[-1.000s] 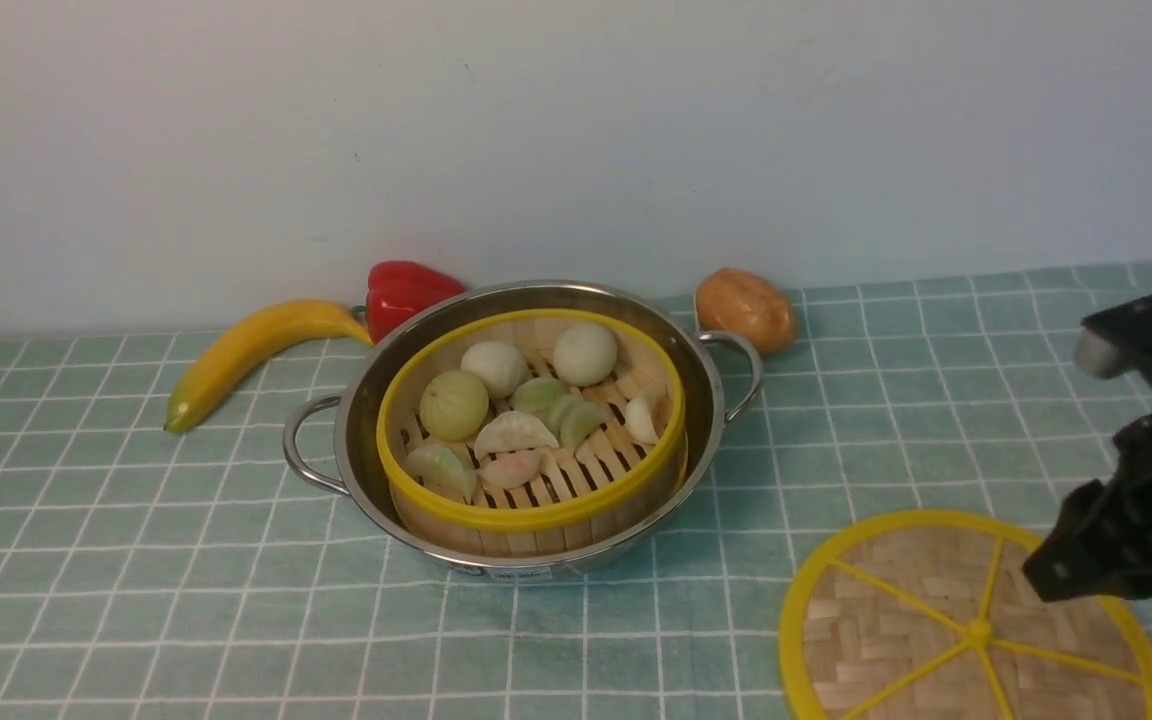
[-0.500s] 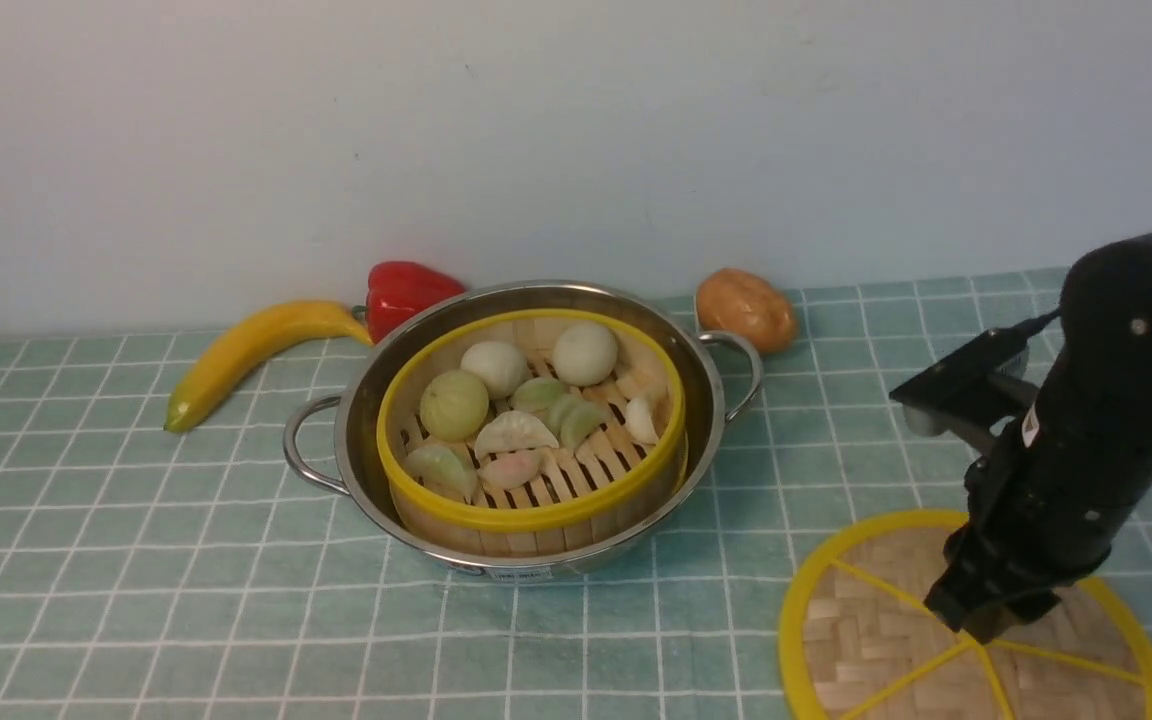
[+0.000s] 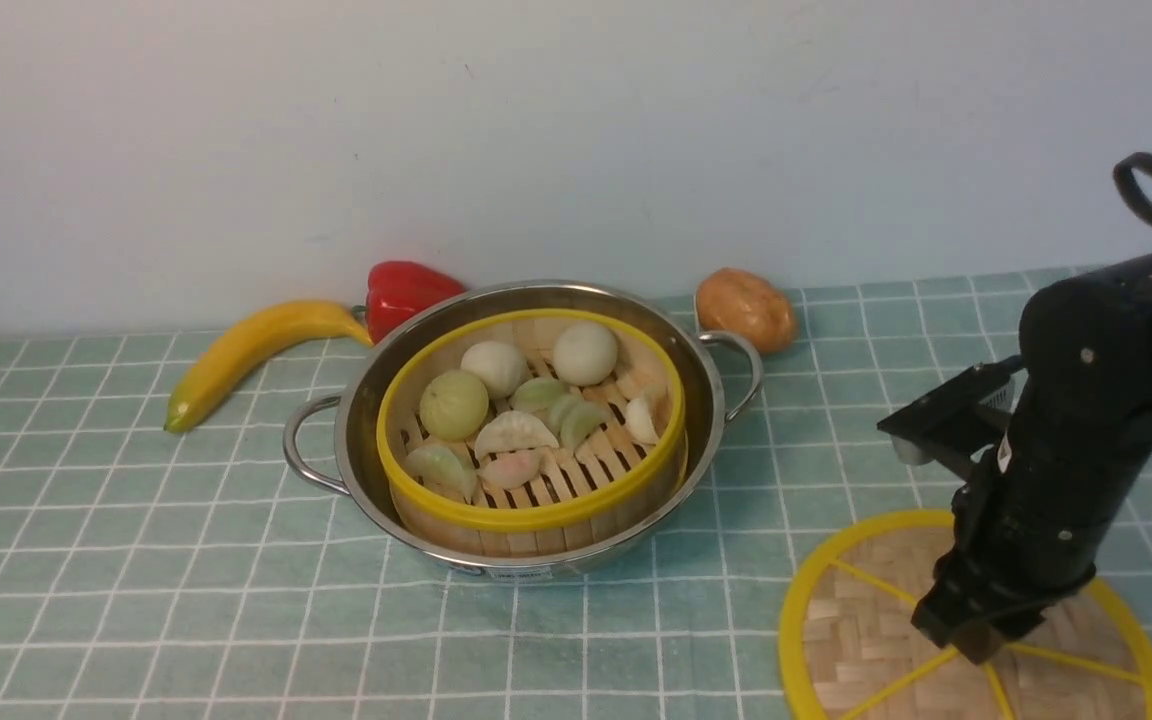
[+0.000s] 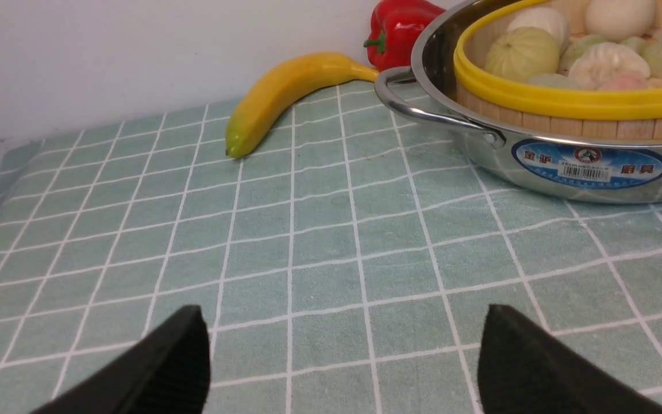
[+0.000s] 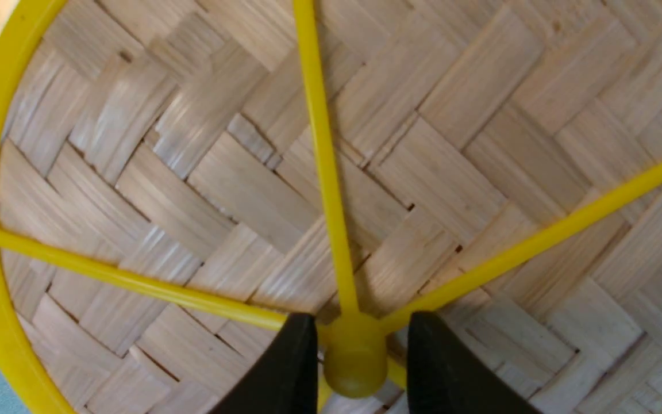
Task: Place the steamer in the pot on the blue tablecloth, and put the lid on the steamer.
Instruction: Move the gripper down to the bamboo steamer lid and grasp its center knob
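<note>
Item: lid. Lies flat on the blue tablecloth, at the near right, well apart from the pot.
Right tool: points down at the lid's centre. Jaws part-spread, one on each side of the yellow hub, with narrow gaps showing and nothing pinched.
Item: steamer. Sits inside the pot, uncovered, dumplings showing.
Left tool: jaws spread wide, well above bare cloth, the pot nearby, holding nothing.
</note>
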You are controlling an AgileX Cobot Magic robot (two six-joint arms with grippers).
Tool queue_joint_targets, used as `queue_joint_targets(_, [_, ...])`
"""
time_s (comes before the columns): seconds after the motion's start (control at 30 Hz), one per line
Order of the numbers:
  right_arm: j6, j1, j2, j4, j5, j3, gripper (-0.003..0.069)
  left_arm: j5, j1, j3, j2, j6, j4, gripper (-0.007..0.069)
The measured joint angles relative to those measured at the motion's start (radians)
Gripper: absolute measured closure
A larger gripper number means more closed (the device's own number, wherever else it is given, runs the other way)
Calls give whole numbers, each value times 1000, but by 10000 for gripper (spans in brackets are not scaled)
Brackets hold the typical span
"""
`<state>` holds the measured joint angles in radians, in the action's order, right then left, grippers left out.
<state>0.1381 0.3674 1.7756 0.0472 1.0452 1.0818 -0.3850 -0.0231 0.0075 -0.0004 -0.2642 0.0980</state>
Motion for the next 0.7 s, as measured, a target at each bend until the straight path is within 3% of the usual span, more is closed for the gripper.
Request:
queue_joint_targets(0.1, [-2,0,4,0,0,1,448,0,0,0,0,0,0,46])
queue_joint_targets(0.17, [-13,0,6,0,9,5,510,0,0,0,0,0,0,46])
queue_joint_targets(0.7, [-110,0,-133,0,9,34,512,1,0,0,0,0,0,46])
